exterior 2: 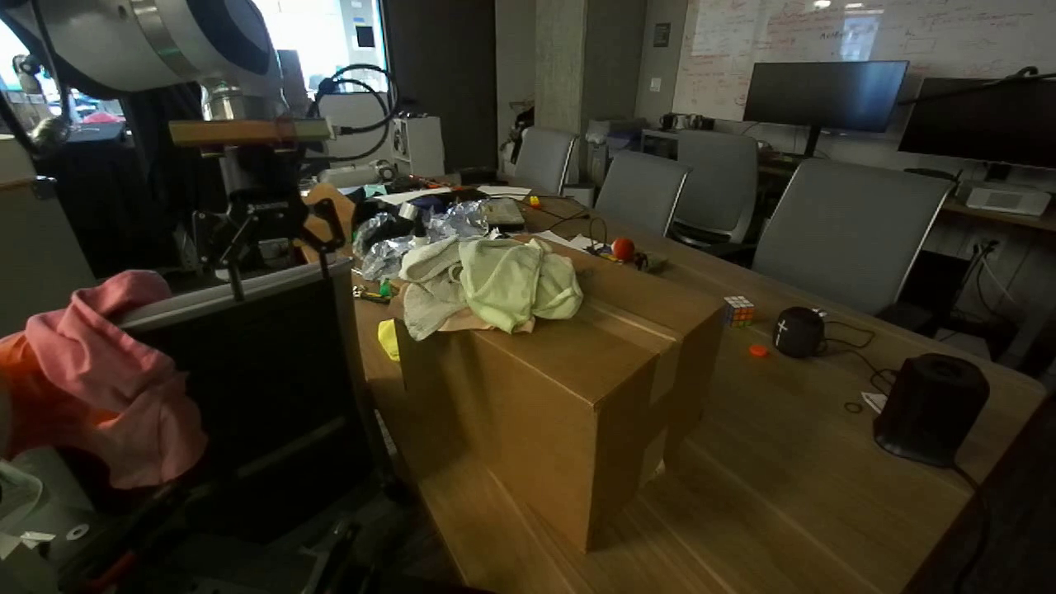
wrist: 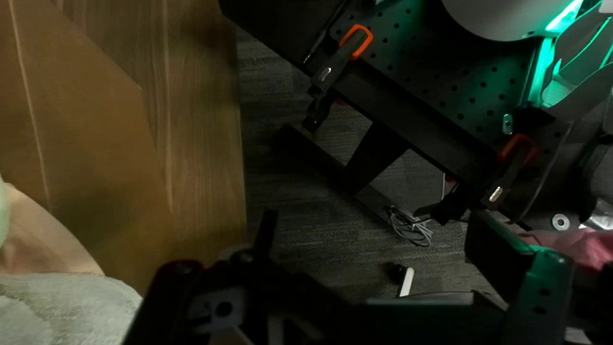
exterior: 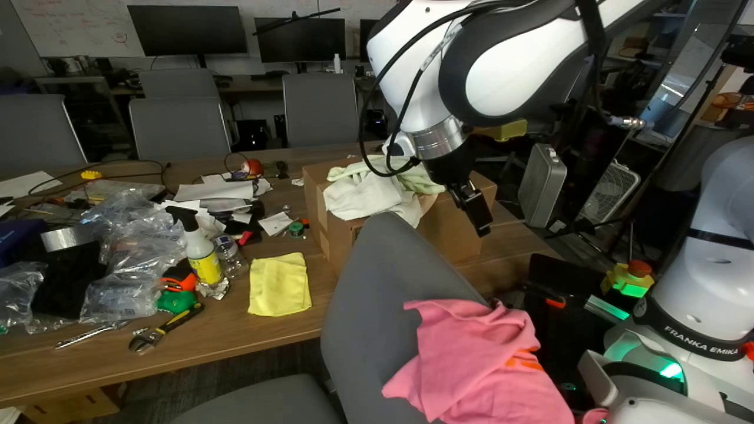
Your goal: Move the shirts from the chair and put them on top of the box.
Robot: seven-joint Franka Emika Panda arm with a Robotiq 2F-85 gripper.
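Note:
A pink shirt (exterior: 471, 359) with orange parts hangs over the back of the grey chair (exterior: 383, 288). It shows at the left in an exterior view (exterior 2: 124, 363) and at the right edge of the wrist view (wrist: 586, 244). The cardboard box (exterior 2: 528, 412) stands on the table. A pale green cloth (exterior 2: 511, 285) and a whitish cloth (exterior: 365, 197) lie crumpled on it, over a peach one (wrist: 43, 230). My gripper (exterior 2: 280, 280) is open and empty, pointing down near the top of the chair back. In the wrist view its jaws (wrist: 373, 235) are wide apart over floor.
The wooden table (exterior: 235, 338) holds a yellow cloth (exterior: 280, 284), a spray bottle (exterior: 200, 250), plastic bags (exterior: 138, 259) and tools. A black speaker (exterior 2: 932, 408) and a puzzle cube (exterior 2: 739, 311) are beyond the box. A black robot stand (wrist: 431, 76) is beside the table.

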